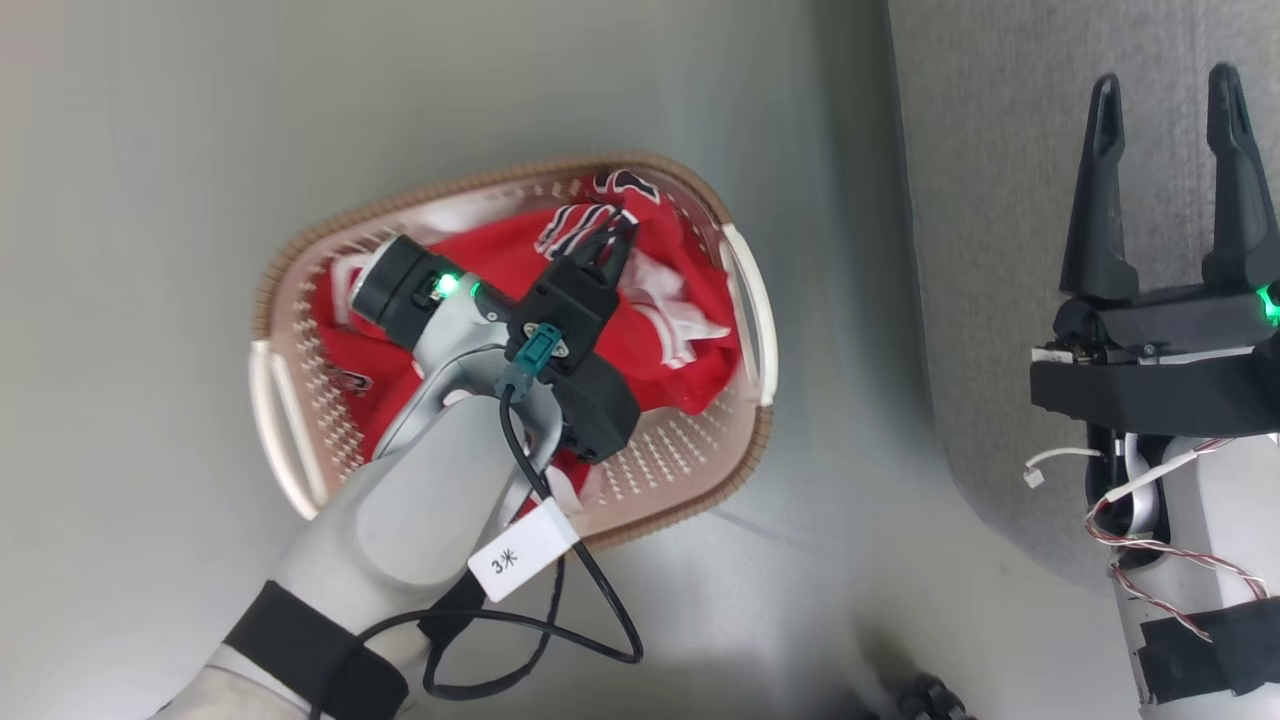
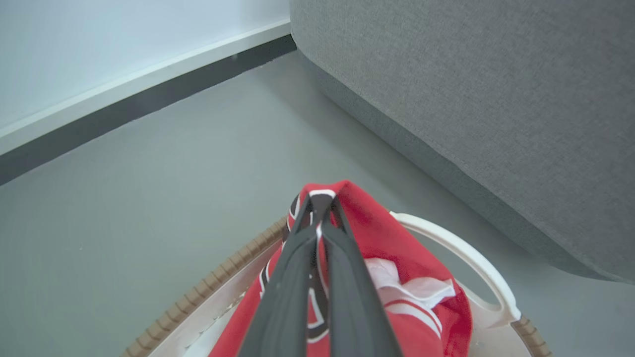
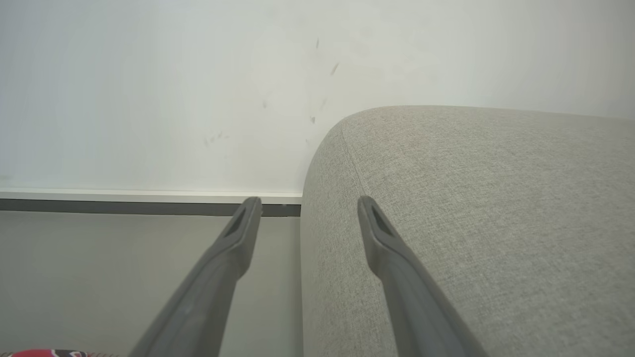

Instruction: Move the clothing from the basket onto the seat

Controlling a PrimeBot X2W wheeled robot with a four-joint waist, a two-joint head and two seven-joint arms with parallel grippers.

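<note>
My left gripper [image 1: 612,245] pinches the red clothing [image 1: 690,365] inside the one basket [image 1: 430,195].
Its two fingers are clamped together on a fold; I can't count the garments in the heap. My right gripper [image 1: 1165,100], fingers spread and empty, hovers over the single sofa [image 1: 980,250] right of the basket.

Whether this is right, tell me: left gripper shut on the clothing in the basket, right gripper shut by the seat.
Not quite: the right gripper is open, as the right wrist view shows. The left gripper is shut on the clothing in the basket.
</note>
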